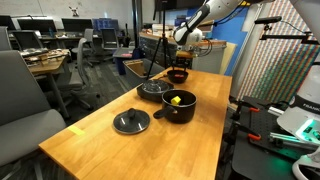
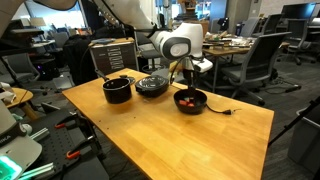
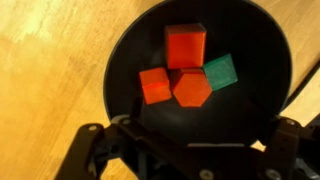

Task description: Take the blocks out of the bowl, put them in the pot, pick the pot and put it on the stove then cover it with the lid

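Exterior view, pot [image 1: 180,112] beside stove [image 1: 153,89], lid [image 1: 131,122] near

**Four Blocks in Bowl, One in Pot**

On the table [image 1: 110,150], four blocks [image 3: 185,70] lie clustered and touching in the bowl [image 3: 252,55]. A single block [image 1: 176,99] lies in the pot [image 1: 182,110]. The stove [image 2: 152,86] sits between pot and bowl. The lid [image 1: 131,122] lies beside the pot, apart from it.
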`<state>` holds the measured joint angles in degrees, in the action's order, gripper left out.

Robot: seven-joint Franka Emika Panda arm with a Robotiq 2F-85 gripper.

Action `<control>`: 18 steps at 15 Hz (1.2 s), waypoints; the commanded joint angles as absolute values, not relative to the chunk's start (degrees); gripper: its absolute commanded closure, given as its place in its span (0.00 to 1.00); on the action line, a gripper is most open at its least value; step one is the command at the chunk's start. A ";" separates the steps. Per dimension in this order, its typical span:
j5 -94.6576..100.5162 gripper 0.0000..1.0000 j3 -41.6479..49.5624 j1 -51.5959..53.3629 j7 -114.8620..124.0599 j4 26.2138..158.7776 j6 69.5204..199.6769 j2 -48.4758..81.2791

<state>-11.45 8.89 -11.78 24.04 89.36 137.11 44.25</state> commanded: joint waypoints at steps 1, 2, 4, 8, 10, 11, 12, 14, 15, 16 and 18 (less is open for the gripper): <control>-9.84 0.00 12.42 -10.34 26.46 86.59 140.86 49.34; -10.15 0.00 12.86 -10.53 26.84 86.36 141.74 50.42; -10.92 0.00 13.23 -10.49 28.02 85.38 143.53 52.20; -11.12 0.00 12.66 -9.34 28.81 84.22 144.90 53.75; -10.92 0.00 12.52 -8.32 29.03 84.00 144.74 53.94; -10.88 0.25 12.49 -7.93 29.07 83.83 144.44 54.00; -10.66 0.26 12.61 -7.45 29.02 83.81 144.51 53.99; -10.37 0.42 12.78 -6.83 28.69 83.94 144.30 53.41; -10.22 0.49 12.70 -6.75 28.20 84.06 143.65 52.79; -9.94 0.50 12.55 -6.73 27.37 84.46 142.21 51.79; -8.98 0.50 12.58 -6.60 25.57 85.79 141.07 49.55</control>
<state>-10.58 12.17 -7.03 27.70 84.97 143.60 52.77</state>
